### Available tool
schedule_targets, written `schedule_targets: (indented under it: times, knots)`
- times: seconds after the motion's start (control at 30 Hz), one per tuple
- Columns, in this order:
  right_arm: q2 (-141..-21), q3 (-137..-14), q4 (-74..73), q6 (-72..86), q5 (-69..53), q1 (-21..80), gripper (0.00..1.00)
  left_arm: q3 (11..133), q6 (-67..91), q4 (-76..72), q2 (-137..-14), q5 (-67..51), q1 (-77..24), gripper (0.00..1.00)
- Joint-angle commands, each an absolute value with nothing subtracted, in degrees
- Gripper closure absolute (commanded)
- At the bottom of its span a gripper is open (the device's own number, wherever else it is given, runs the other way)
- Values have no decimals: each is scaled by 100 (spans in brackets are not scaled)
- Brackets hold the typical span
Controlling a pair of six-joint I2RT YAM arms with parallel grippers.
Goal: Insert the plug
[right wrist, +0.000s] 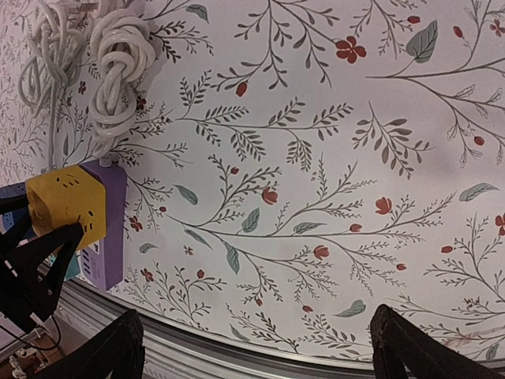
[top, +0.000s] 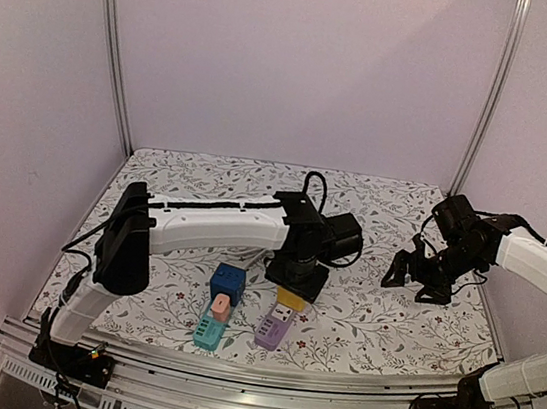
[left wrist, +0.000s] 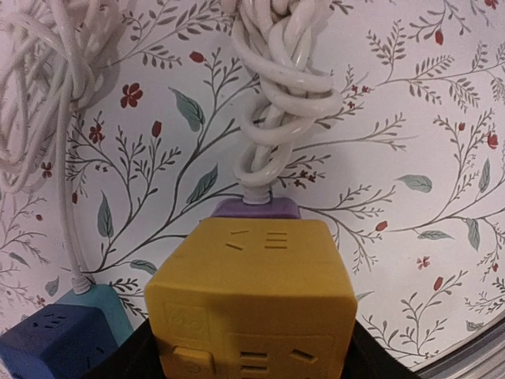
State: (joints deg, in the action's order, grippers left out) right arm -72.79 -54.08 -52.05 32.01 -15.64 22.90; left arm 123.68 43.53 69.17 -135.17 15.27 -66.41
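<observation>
A table covered in white cloth [top: 388,331] printed with leafy sprigs and red flowers stood between plain lilac walls [top: 303,57]. Near the front edge, the yellow cube plug [left wrist: 252,300] rested on the cable end of a purple power strip [top: 273,330], clasped by the left gripper [top: 293,283]. The right gripper [top: 413,281] hung well apart to the right, its jaws spread wide and holding nothing.

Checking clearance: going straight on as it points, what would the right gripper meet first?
The right gripper would first meet the floral tablecloth; nothing seems to lie between, though depth is unclear.
</observation>
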Motion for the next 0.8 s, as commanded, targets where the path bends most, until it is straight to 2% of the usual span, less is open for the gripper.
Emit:
schedule_targets:
  times: [0.0, 0.47, 0.77]
  knots:
    - [-7295, -5358, -5183, 3142, -1444, 2271, 1, 12287, 4322, 7611, -14187, 1859, -6688, 100]
    - [-7317, -5331, -5157, 3155, -1417, 2271, 1, 12009, 4172, 7748, -14334, 2151, -6664, 100]
    - [-7355, -5396, -5185, 3090, -1371, 2276, 1, 11840, 4053, 7805, -14089, 2394, -6181, 100]
